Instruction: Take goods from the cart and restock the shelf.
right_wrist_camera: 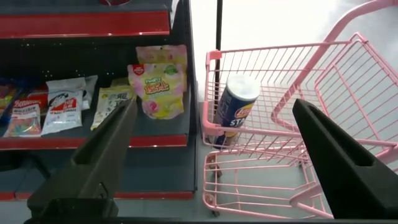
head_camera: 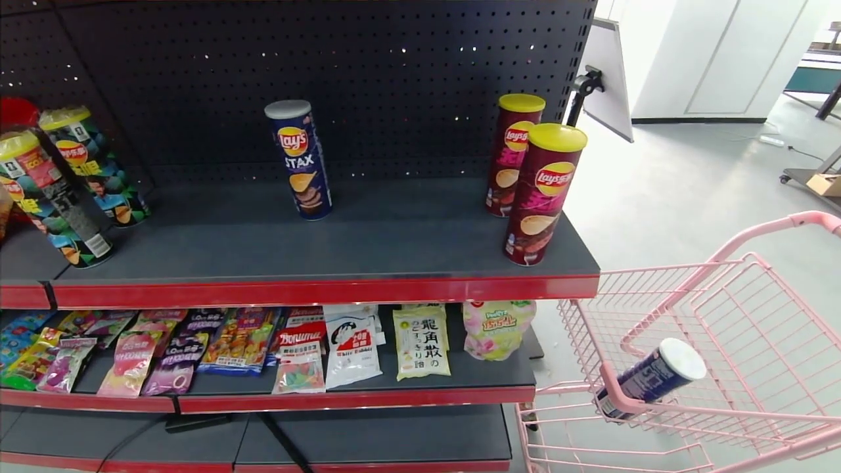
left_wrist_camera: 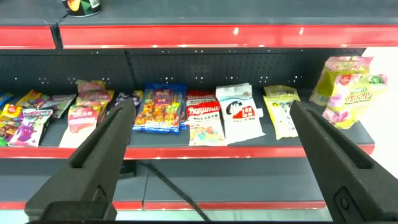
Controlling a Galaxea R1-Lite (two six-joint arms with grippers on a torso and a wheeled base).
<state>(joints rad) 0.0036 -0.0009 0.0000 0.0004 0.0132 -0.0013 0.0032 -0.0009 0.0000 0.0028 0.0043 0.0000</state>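
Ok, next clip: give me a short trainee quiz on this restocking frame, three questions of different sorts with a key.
1. True or false: the pink cart is empty.
2. How many maroon cans with yellow lids stand at the right end of the top shelf? A) one B) two C) four
3. Fill in: the right gripper is ___ (open or shut).

Key
1. False: a blue can stands upright in the cart.
2. B
3. open, holding nothing
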